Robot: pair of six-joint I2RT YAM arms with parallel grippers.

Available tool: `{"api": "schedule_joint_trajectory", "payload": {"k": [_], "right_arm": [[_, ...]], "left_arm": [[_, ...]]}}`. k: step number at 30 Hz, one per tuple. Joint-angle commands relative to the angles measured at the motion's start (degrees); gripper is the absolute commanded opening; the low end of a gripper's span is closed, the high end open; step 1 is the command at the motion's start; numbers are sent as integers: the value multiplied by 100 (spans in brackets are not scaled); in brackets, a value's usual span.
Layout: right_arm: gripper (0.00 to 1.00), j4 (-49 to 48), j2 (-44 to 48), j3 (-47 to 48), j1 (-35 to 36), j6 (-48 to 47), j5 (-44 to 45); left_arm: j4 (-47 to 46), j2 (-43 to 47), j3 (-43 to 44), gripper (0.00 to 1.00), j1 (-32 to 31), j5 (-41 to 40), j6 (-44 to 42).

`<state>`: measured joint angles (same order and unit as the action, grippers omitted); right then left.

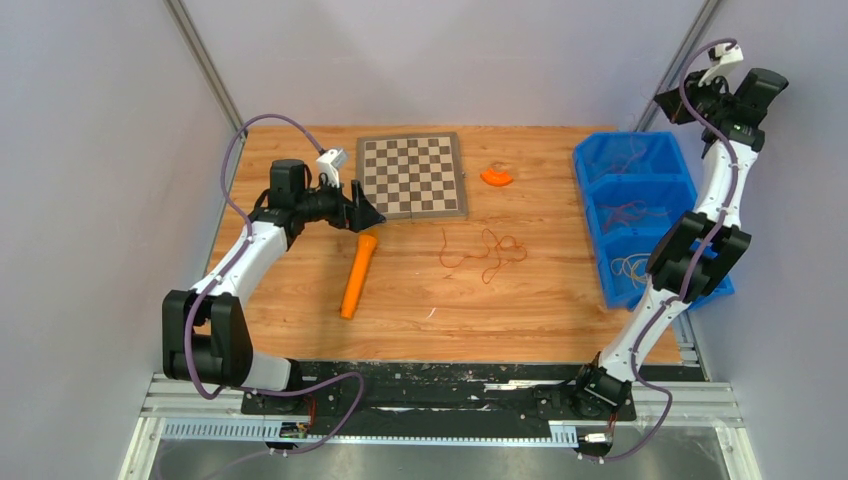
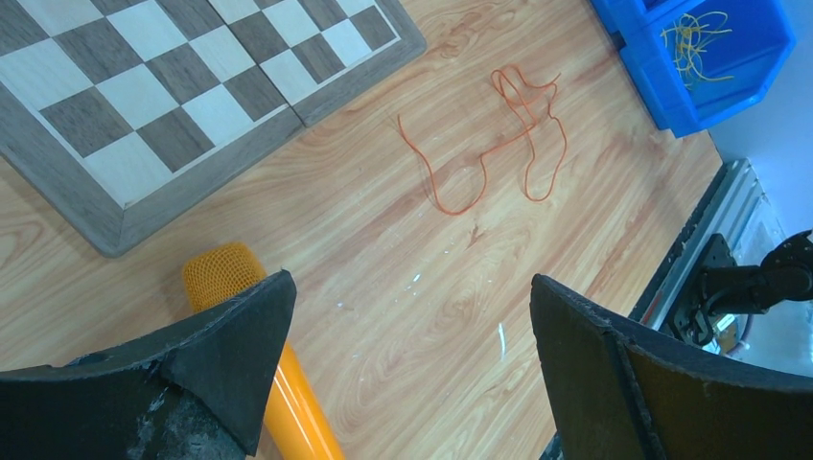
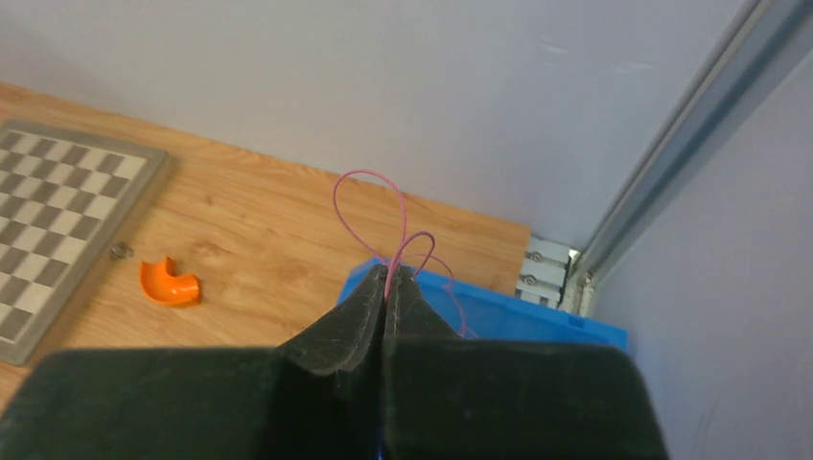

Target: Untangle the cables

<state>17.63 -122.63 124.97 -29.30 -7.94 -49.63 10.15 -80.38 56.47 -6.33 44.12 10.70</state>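
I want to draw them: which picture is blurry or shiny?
Left wrist: the orange cable is sharp, tiny white glints shine on the table. Right wrist: the right gripper, shut on a pink cable, is a dark mass. Top external: even light, soft shadows.

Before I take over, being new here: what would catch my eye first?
A loose tangle of thin reddish-orange cable lies mid-table, right of a solid orange stick. High at the far right, the right gripper pinches a thin pinkish wire loop above the blue plastic bin.
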Motion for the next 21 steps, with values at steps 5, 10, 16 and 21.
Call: {"api": "schedule_joint_trajectory", "payload": {"k": [5,10,16,21], "right_arm": [[0,654,-365,-179,33,-1624,450],[0,870,-706,-145,199,-2026,859],[56,1120,-795,-96,372,-1880,1109],[83,1447,-270,243,376,-1141,644]], "left_arm": [[223,15,216,100,28,7,-326],[407,28,231,100,32,-9,-476],[592,24,303,100,31,-26,-613],[533,96,225,100,33,-31,-584]]}}
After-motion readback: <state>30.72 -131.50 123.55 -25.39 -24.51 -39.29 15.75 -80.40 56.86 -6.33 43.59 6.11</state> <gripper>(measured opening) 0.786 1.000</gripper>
